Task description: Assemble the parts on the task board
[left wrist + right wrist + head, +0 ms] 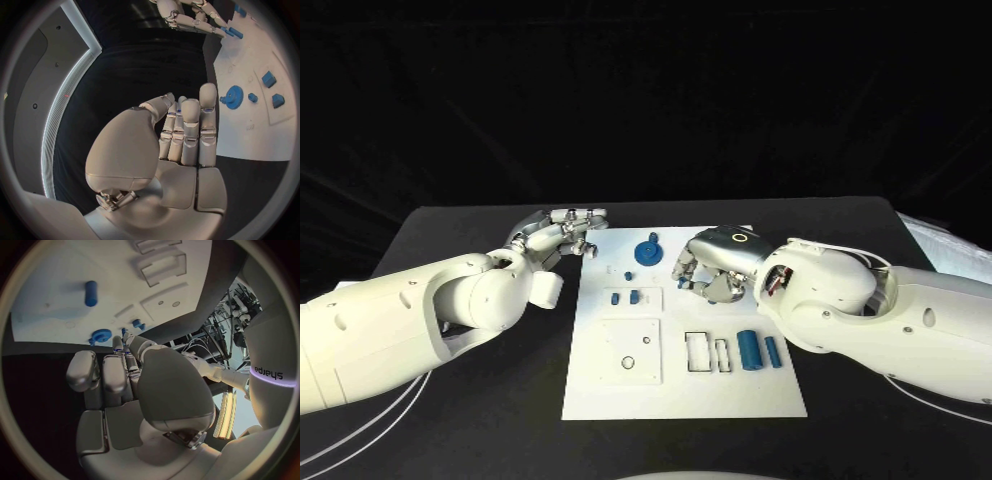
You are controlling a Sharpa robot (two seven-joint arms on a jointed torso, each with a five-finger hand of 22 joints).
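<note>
The white task board (pixel 596 385) lies in the middle of the black table. A blue gear (pixel 649 249) (pixel 234 96) (pixel 100 335) sits near its far edge, with small blue pieces (pixel 625 297) (pixel 273 90) (pixel 137 324) just nearer me. Two blue cylinders (pixel 760 349) lie at the board's right side; one cylinder (pixel 91 293) appears in the right wrist view. My left hand (pixel 567 230) (pixel 184 132) hovers at the board's far left corner, fingers straight and side by side, holding nothing. My right hand (pixel 711 267) (pixel 119 375) hangs over the board right of the gear, thumb across its fingers, a small blue piece showing between their tips.
Rectangular recesses (pixel 704 352) and a square plate outline (pixel 632 350) mark the near half of the board. Black table (pixel 473 420) surrounds the board. A pale object (pixel 949 250) lies at the table's far right edge.
</note>
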